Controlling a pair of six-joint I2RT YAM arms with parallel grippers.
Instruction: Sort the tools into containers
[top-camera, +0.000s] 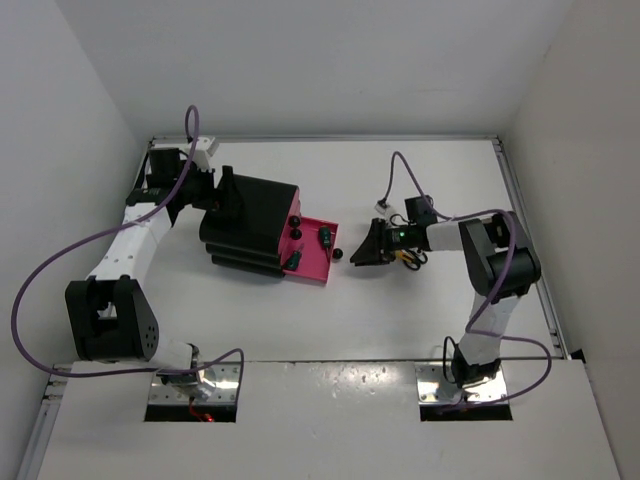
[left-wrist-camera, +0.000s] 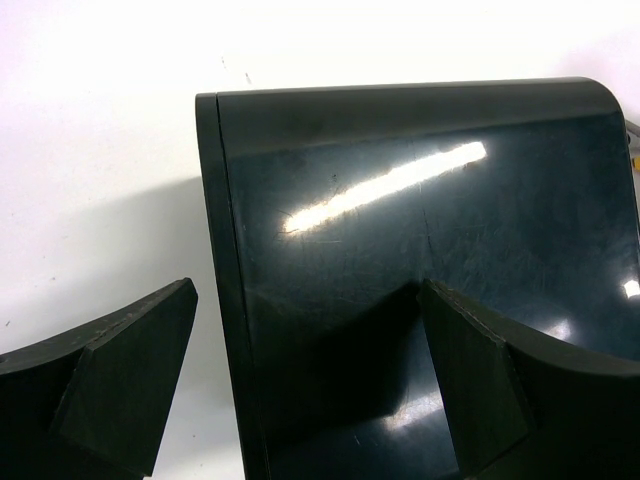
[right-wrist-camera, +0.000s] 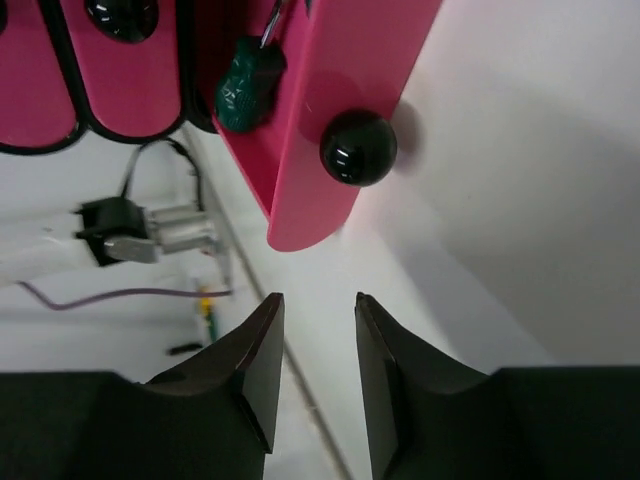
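The black drawer unit (top-camera: 250, 228) lies on the table with one pink drawer (top-camera: 315, 250) pulled out to the right. A green-handled screwdriver (top-camera: 326, 237) lies in that drawer and also shows in the right wrist view (right-wrist-camera: 250, 85). My right gripper (top-camera: 362, 250) is open and empty, just right of the drawer's black knob (right-wrist-camera: 357, 147), not touching it. My left gripper (top-camera: 222, 195) is open at the unit's back, its fingers (left-wrist-camera: 130, 370) straddling the edge of the black casing (left-wrist-camera: 420, 230). A small yellow-and-black piece (top-camera: 405, 258) shows partly under my right wrist. No silver wrench is in view.
Two closed pink drawers (right-wrist-camera: 130, 80) with black knobs (top-camera: 296, 227) sit beside the open one. Purple cables loop from both arms. A metal rail (top-camera: 525, 230) runs along the table's right edge. White walls stand close on three sides.
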